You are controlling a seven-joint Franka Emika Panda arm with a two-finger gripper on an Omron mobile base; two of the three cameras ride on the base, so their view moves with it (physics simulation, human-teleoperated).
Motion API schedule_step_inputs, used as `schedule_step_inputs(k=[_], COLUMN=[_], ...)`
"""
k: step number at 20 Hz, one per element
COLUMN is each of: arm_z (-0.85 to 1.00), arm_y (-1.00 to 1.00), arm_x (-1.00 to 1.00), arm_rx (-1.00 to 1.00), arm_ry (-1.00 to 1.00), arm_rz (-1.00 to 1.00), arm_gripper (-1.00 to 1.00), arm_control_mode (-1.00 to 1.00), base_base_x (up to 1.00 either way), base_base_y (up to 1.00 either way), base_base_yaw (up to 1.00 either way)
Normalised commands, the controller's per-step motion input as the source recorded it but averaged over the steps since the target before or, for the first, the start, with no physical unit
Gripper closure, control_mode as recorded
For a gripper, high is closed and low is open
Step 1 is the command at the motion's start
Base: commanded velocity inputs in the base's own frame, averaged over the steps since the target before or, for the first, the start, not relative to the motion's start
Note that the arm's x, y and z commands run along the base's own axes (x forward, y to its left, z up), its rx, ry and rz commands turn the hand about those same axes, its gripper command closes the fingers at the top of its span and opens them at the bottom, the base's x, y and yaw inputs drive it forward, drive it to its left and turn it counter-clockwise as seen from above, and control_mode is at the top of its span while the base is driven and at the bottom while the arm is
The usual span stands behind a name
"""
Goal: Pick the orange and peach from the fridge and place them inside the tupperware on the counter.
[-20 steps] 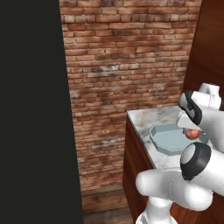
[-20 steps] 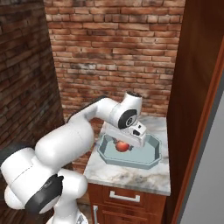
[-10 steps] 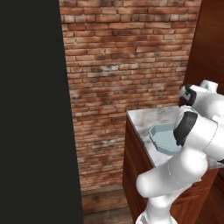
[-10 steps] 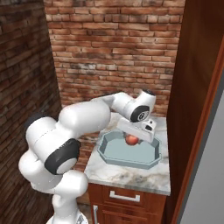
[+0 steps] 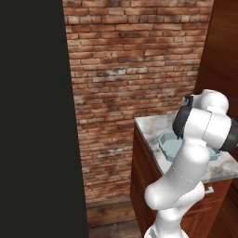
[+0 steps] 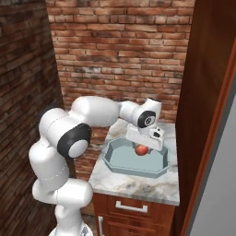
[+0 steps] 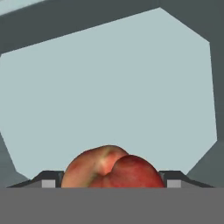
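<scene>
So, counts first: one peach (image 6: 142, 150), one tupperware (image 6: 120, 162), one tabletop (image 6: 133, 184), one claw (image 6: 143, 146) of mine. My claw is closed on the peach, its fingers pressed to the fruit's two sides, holding it over the tupperware's floor toward the far side of the tray; I cannot tell whether the fruit touches the floor. In the hand view the peach (image 7: 111, 168) sits between my two fingertips (image 7: 48, 181), red with a paler yellow patch on the left lobe, and the pale blue-grey tupperware (image 7: 131, 78) floor spreads behind it with sloped darker walls at the top and right. The tray holds no other item that I can see on its floor. The tupperware sits mid tabletop, marble showing all round it: a wider strip at the near edge, a narrower one toward the brick wall (image 6: 120, 55) behind. A brown wood panel (image 6: 207, 92) stands just beside the tabletop on the right, close to my wrist. Left of the tabletop is open floor and more brick wall. In the left base view my arm covers most of the tupperware (image 5: 168, 145); the tabletop (image 5: 151, 124) corner shows near the brick wall.
</scene>
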Motion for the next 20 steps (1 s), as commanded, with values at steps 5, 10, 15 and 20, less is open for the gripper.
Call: schedule_step_inputs(k=[5,10,15,20], arm_z=[-0.52,-0.41,-0.28,-0.03], arm_y=[0.00,0.01,0.01,0.02], arm_x=[0.00,0.00,0.00,-0.05], arm_rx=[-0.03,0.00,-0.01,0.00], arm_ry=[0.00,0.00,0.00,-0.08], arm_rz=[0.00,0.00,0.00,0.00], arm_gripper=[1.00,1.00,-1.00,-1.00], arm_control_mode=[-1.00,-1.00,-1.00,-1.00], base_base_x=[0.00,0.00,0.00,0.00], base_base_y=[0.00,0.00,0.00,0.00], base_base_yaw=[0.00,0.00,0.00,0.00])
